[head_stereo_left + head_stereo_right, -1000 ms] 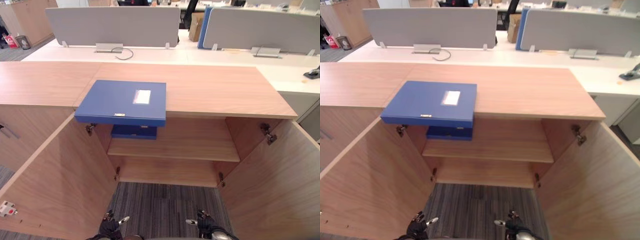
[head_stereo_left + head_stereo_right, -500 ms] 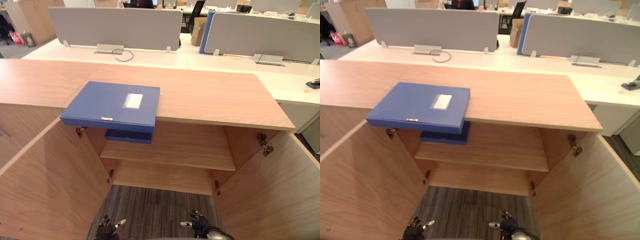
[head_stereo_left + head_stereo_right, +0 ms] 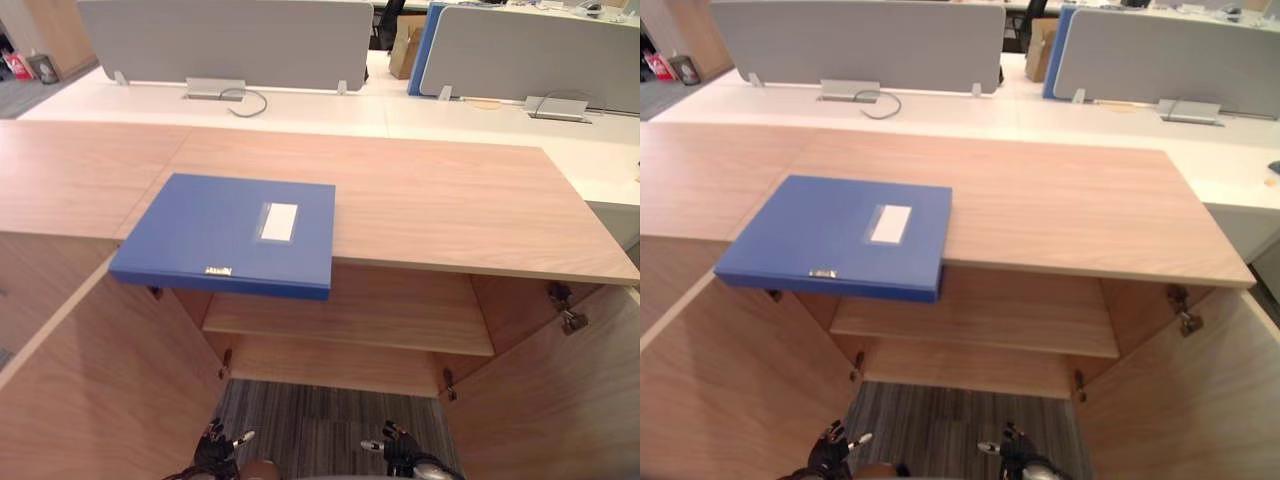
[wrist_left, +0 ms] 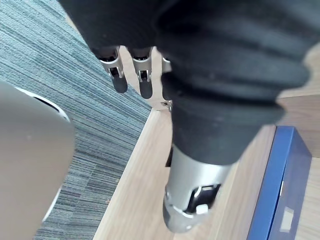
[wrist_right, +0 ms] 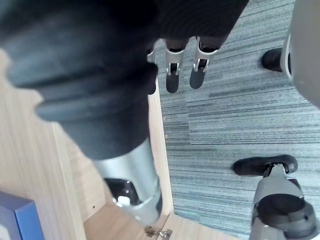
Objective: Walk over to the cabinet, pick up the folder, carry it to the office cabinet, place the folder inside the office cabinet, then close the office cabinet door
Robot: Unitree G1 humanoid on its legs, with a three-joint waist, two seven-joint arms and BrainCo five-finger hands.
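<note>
Blue folder (image 3: 230,232): flat rigid rectangle with a white label (image 3: 279,221). Lying on top of cabinet (image 3: 450,200), left of centre, near edge overhanging the open front. Cabinet of pale wood-grain laminate, both doors (image 3: 100,390) swung wide, one shelf (image 3: 380,318) inside. Left hand (image 3: 218,452) and right hand (image 3: 398,455): low over grey striped carpet (image 3: 320,425), fingers straight, holding nothing.

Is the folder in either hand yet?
No, the folder lies flat on the cabinet top, overhanging its front edge.
</note>
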